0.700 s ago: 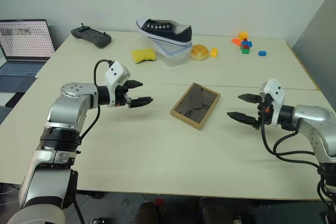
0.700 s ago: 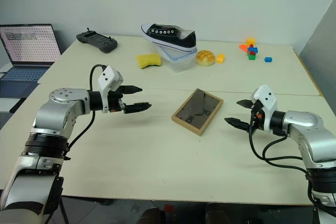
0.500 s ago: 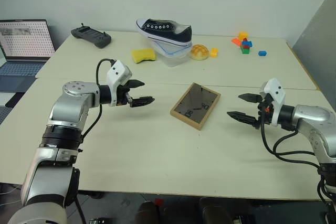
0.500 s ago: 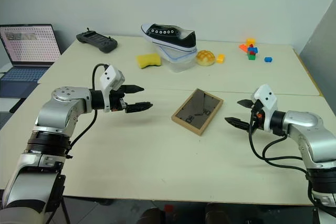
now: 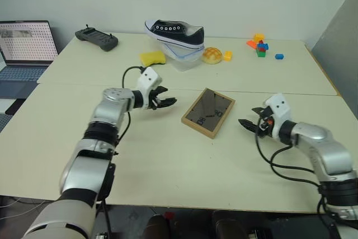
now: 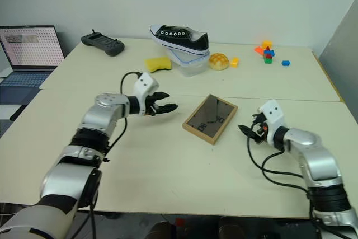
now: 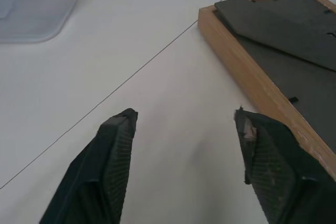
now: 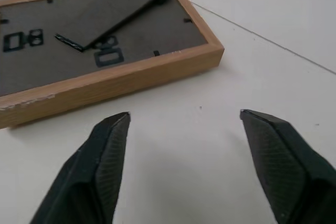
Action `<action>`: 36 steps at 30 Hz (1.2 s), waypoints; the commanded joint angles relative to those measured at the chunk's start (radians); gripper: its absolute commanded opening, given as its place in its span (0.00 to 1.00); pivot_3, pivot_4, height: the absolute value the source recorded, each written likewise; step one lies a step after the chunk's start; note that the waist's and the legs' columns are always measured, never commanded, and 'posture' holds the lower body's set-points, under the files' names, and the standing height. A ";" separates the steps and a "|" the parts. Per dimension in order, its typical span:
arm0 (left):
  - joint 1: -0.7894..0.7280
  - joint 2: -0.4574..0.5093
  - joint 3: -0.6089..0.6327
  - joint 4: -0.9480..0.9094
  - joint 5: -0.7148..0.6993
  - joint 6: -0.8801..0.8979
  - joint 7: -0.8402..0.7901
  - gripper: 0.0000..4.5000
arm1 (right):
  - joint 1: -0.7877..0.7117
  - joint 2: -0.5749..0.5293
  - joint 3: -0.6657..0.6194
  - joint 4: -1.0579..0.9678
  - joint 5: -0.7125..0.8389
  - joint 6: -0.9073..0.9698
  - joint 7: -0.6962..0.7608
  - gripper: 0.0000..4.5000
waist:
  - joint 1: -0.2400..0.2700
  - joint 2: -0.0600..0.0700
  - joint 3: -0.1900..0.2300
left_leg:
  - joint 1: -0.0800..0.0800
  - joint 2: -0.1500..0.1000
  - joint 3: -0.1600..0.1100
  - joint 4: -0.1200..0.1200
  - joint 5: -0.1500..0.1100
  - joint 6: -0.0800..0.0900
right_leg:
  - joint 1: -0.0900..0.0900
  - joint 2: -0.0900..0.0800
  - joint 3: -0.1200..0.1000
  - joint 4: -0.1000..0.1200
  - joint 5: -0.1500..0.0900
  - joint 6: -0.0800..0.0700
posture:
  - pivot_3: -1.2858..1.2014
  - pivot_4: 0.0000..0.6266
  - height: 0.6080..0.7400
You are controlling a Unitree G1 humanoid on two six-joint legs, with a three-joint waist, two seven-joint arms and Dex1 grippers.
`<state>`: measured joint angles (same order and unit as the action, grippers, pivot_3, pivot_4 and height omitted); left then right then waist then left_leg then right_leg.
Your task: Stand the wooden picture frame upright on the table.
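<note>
The wooden picture frame [image 5: 208, 112] lies flat on the table [image 5: 168, 160], near its middle, dark back up, with the fold-out stand [image 8: 113, 9] lying against the back. My left gripper [image 5: 166, 97] is open, a short way to the left of the frame, and points at its left edge [image 7: 252, 77]. To the frame's right, my right gripper [image 5: 250, 118] is open and points at the right edge. Neither gripper touches the frame. The front of the frame is hidden.
At the back stands a black-and-white shoe [image 5: 174, 31] on a clear plastic container [image 5: 184, 57], with a yellow sponge [image 5: 152, 58], a bun [image 5: 212, 55] and coloured blocks [image 5: 260, 46] nearby. A controller [image 5: 97, 38] and a laptop [image 5: 25, 48] are at the far left.
Both grippers have moved in toward the frame, the left one to the right and the right one to the left. Both are still open. The frame has not moved.
</note>
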<state>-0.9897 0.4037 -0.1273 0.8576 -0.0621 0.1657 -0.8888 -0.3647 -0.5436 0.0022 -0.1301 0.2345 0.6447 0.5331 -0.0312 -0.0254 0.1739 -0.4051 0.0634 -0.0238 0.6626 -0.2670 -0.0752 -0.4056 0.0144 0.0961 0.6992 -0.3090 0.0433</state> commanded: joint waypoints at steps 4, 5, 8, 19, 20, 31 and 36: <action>-0.084 -0.090 -0.030 0.128 0.080 -0.110 0.071 0.35 | -0.035 0.141 0.024 0.029 -0.088 -0.019 -0.182 0.39 | -0.001 0.000 0.000 | 0.000 0.000 0.000 0.000 0.000 0.000 | 0.000 0.000 0.000 0.000 0.000 0.000 | 0.52 0.24 1.00; -0.090 -0.097 -0.033 0.146 0.089 -0.114 0.073 0.31 | -0.041 0.162 0.029 0.045 -0.096 -0.023 -0.199 0.34 | -0.002 0.000 0.000 | 0.000 0.000 0.000 0.000 0.000 0.000 | 0.000 0.000 0.000 0.000 0.000 0.000 | 0.52 0.24 1.00; -0.095 -0.118 -0.037 0.173 0.101 -0.128 0.058 0.18 | -0.064 0.215 0.042 0.089 -0.111 -0.029 -0.224 0.19 | -0.003 0.000 0.000 | 0.000 0.000 0.000 0.000 0.000 0.000 | 0.000 0.000 0.000 0.000 0.000 0.000 | 0.52 0.24 1.00; 0.014 -0.125 -0.063 -0.029 0.108 -0.013 -0.060 0.01 | -0.085 0.275 0.076 0.047 -0.074 0.003 -0.150 0.01 | -0.004 0.000 0.000 | 0.000 0.000 0.000 -0.001 0.000 0.000 | 0.000 0.000 0.000 0.000 0.000 0.000 | 0.52 0.24 1.00; 0.042 -0.110 -0.066 -0.092 0.105 0.025 -0.072 0.01 | -0.076 0.270 0.077 0.016 -0.051 0.029 -0.124 0.01 | -0.004 0.001 0.000 | 0.000 0.000 0.000 -0.001 0.000 0.000 | 0.000 0.000 0.000 0.000 0.000 0.000 | 0.52 0.24 1.00; 0.356 0.078 -0.048 -0.853 -0.006 0.521 -0.160 0.01 | 0.015 0.129 0.190 -0.228 0.072 0.215 0.086 0.01 | -0.010 0.001 0.000 | 0.000 0.001 -0.002 0.001 0.000 0.000 | 0.001 0.000 -0.001 0.002 0.000 0.000 | 0.52 0.24 1.00; 0.426 0.149 -0.037 -1.080 -0.090 0.701 -0.154 0.01 | 0.010 0.076 0.219 -0.212 0.052 0.201 0.103 0.01 | -0.004 0.001 0.000 | 0.000 0.000 -0.002 0.001 0.000 0.000 | 0.001 0.000 -0.001 0.001 0.000 0.000 | 0.52 0.24 1.00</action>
<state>-0.5841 0.5295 -0.1839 -0.1196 -0.1101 0.8058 -1.0385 -0.3420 -0.4423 0.2223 -0.3179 0.2938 0.8621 0.6142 -0.0349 -0.0245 0.1736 -0.4047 0.0638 -0.0254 0.6634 -0.2670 -0.0752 -0.4046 0.0144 0.0954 0.7002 -0.3090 0.0433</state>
